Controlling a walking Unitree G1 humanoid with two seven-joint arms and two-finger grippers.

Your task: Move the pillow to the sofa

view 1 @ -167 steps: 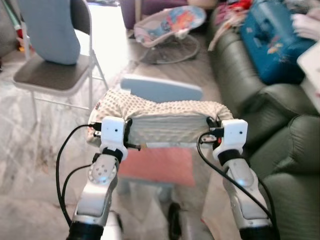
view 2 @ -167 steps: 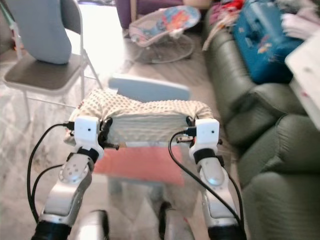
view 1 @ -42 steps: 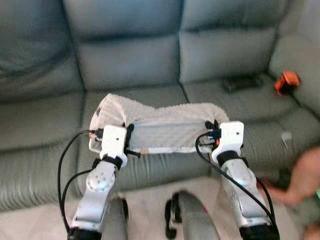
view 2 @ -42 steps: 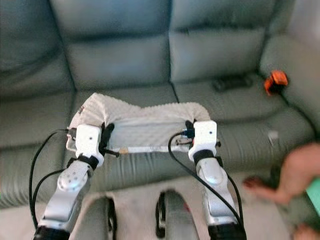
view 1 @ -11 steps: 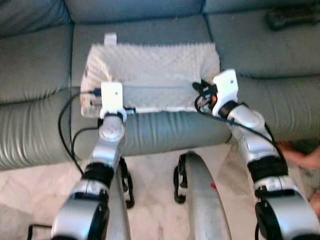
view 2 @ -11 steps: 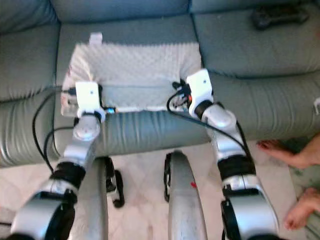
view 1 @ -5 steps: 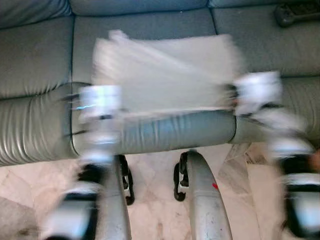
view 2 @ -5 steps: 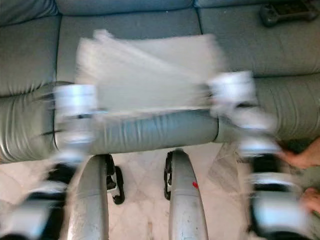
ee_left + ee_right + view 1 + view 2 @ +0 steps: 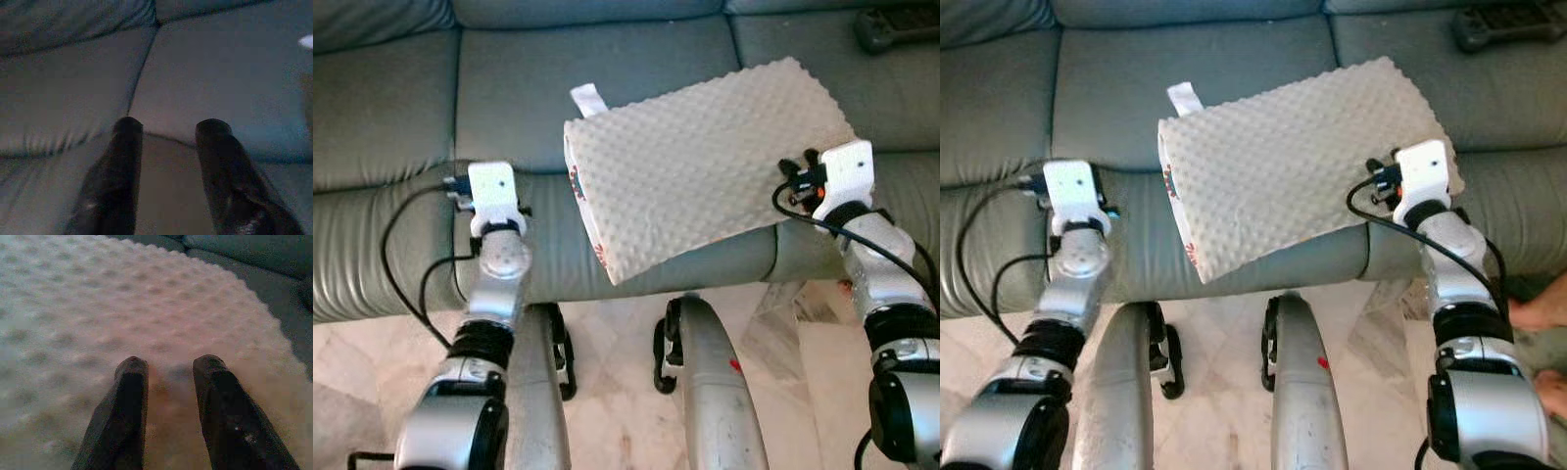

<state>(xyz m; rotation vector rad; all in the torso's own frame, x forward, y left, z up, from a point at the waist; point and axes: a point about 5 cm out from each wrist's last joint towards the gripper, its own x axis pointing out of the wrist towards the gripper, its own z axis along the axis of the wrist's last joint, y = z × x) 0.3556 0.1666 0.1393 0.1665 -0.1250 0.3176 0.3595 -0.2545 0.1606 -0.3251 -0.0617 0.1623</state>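
Observation:
The cream, bumpy pillow [image 9: 705, 166] lies askew on the grey-green sofa [image 9: 391, 117] seat, with its near left corner hanging over the front edge. My left gripper [image 9: 168, 128] is open over bare sofa leather, clear of the pillow's left end [image 9: 492, 182]. Beside the pillow's right end, my right gripper [image 9: 822, 176] is open. Its fingers [image 9: 132, 382] hover over the pillow's dotted surface with nothing between them.
A dark controller [image 9: 896, 24] lies on the seat at the far right. A person's bare feet [image 9: 1540, 313] are on the marble floor [image 9: 607, 392] to my right. My own legs stand close against the sofa front.
Both grippers have let go of the pillow and spread outward. The pillow, held between them a second ago, has dropped onto the seat and turned askew.

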